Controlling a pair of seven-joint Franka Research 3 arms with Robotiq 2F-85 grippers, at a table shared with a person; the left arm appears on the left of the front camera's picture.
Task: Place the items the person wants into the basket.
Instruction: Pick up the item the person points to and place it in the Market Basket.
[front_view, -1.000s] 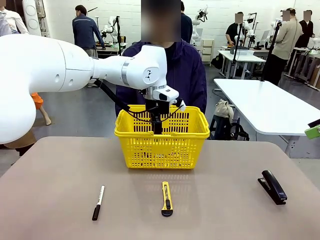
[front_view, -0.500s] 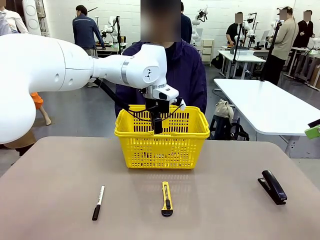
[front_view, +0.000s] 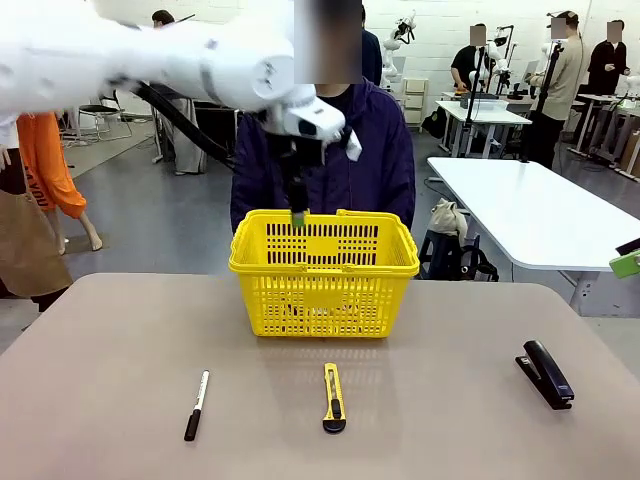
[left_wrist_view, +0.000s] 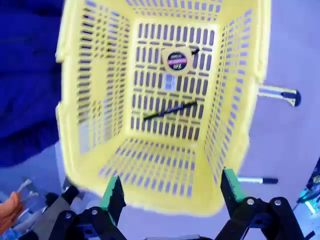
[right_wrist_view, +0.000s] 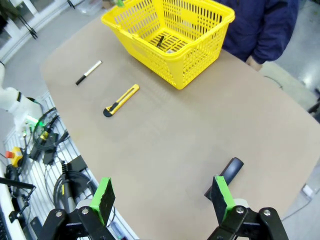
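Left tool (left_wrist_view: 171, 189) spread wide and empty above the basket (left_wrist_view: 239, 90) with tape measure (left_wrist_view: 176, 60) and pen (left_wrist_view: 169, 110) inside; right tool (right_wrist_view: 162, 195) equally wide, empty, over the table (right_wrist_view: 200, 125).

The basket (front_view: 323, 290) is bright yellow with slotted walls. In it the tape (left_wrist_view: 176, 61) is yellow with a black face, the pen (left_wrist_view: 169, 110) black. At its 7 o'clock the marker (front_view: 197, 391) is white, black-capped; at 6 the knife (front_view: 333, 397), yellow-black; at 4 the stapler (front_view: 545, 373), black.
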